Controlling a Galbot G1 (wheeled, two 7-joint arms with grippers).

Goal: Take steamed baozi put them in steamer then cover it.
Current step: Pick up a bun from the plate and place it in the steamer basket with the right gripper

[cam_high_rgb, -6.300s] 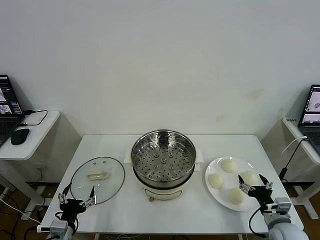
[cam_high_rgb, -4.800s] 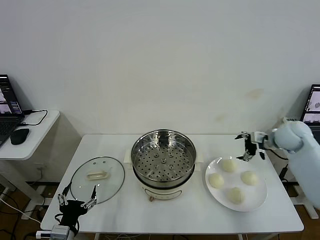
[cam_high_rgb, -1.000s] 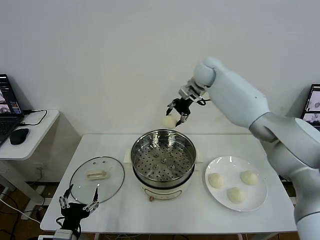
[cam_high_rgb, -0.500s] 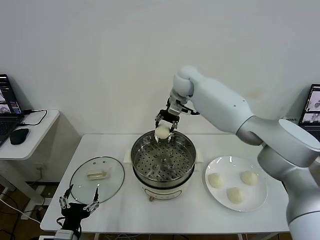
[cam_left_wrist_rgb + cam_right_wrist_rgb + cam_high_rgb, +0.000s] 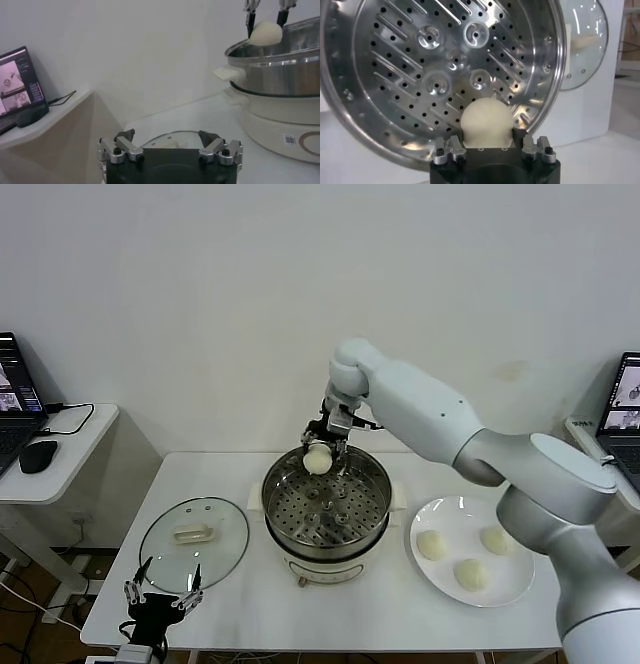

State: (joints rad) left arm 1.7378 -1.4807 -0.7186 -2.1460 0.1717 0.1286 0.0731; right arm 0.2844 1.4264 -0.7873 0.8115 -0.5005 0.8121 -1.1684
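Steamer (image 5: 327, 509): centre of the white table (image 5: 240, 584), steel pot on a cream base. Perforated tray (image 5: 445, 70) inside is bare; nothing lies on it.
Held baozi (image 5: 317, 460): in the air just over the steamer's far rim, inside the rim line, not touching the tray. Left wrist view shows it above the pot edge (image 5: 266, 31).
Right gripper (image 5: 325, 452): reaching in from the right over the far side of the steamer, fingers clamped on either side of the baozi (image 5: 486, 121). Own wrist view looks straight down into the tray past the bun.
Plate (image 5: 508, 589): flat, white, right of the steamer, apart from it. Holds three baozi (image 5: 432, 545), spaced out, none touching.
Cover (image 5: 194, 543): glass lid lying flat on the table left of the steamer, handle up, near but clear of the base.
Left gripper (image 5: 161, 600): low at the table's near-left edge, in front of the cover, fingers spread apart, holding nothing.
Hidden or cut off: far part of the steamer rim covered by the gripper in the head view.
Writing: small square code sticker (image 5: 289, 140) and a ring mark on the steamer base; not readable. Laptop (image 5: 14, 399) on the left side table, screen lit, contents illegible.
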